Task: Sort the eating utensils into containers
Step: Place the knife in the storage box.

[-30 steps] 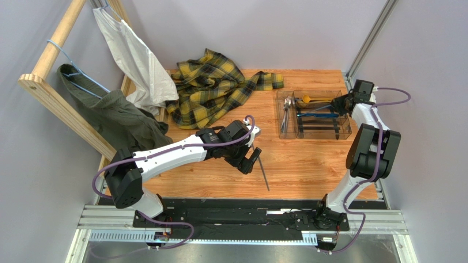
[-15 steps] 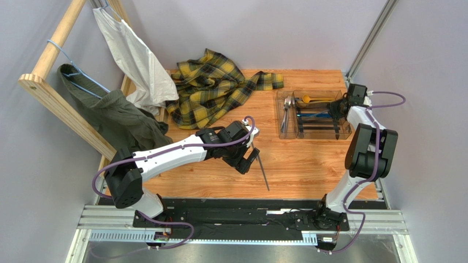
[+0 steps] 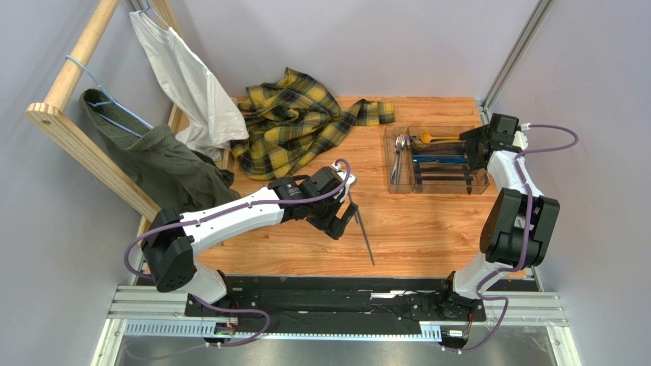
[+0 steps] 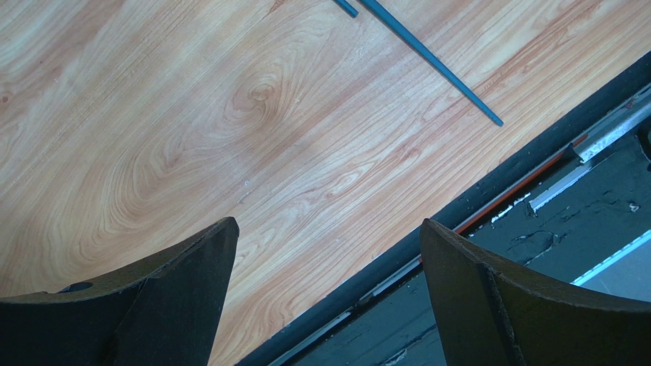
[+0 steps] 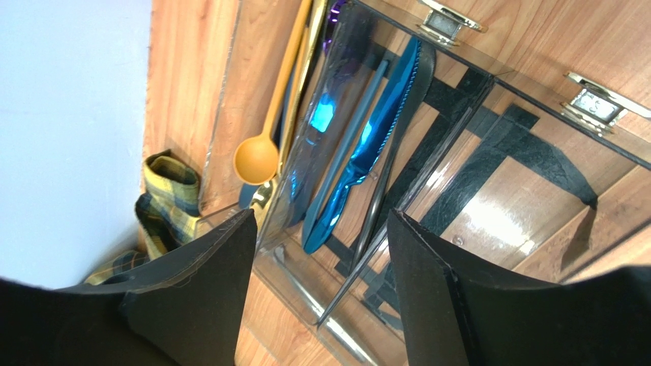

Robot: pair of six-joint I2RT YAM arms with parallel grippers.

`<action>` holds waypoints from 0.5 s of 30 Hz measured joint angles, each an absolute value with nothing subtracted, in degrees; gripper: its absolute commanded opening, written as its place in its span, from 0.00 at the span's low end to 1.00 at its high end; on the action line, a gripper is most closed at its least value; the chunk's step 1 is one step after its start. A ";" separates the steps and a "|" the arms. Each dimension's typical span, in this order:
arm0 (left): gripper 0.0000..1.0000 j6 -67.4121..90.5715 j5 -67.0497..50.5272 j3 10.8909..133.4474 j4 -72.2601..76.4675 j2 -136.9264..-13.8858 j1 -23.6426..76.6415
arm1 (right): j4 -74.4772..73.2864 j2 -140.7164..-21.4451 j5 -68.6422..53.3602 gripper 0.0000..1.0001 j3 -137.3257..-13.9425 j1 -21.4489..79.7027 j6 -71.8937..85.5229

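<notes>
Jaws apart, the left gripper (image 4: pixel 328 232) hangs near the dark stick (image 4: pixel 429 55); closing off-centre could flick it away; the right gripper (image 5: pixel 317 229) stands open-jawed over the tray (image 3: pixel 438 191).

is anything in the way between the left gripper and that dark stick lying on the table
Nothing visible stands in the way. The open left gripper hovers close to the stick, with only bare wooden table between them in the wrist view.
</notes>
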State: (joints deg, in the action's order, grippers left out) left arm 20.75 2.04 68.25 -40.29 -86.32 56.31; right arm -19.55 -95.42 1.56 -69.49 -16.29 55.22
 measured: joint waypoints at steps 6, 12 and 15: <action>0.97 23.09 0.89 68.25 -40.29 -85.52 54.76 | -20.21 -90.80 0.19 0.71 -68.95 -16.29 55.27; 0.97 25.71 -1.23 68.25 -39.18 -85.52 54.00 | -17.93 -80.05 -4.16 0.72 -63.72 -16.29 55.72; 0.96 26.61 -1.48 68.27 -39.13 -85.62 53.89 | -17.54 -76.09 -7.14 0.72 -62.35 -15.88 55.92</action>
State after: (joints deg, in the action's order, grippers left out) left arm 26.61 -1.48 68.27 -39.13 -85.62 53.89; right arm -17.54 -76.09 -7.14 -62.35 -15.88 55.92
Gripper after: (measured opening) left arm 0.967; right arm 0.718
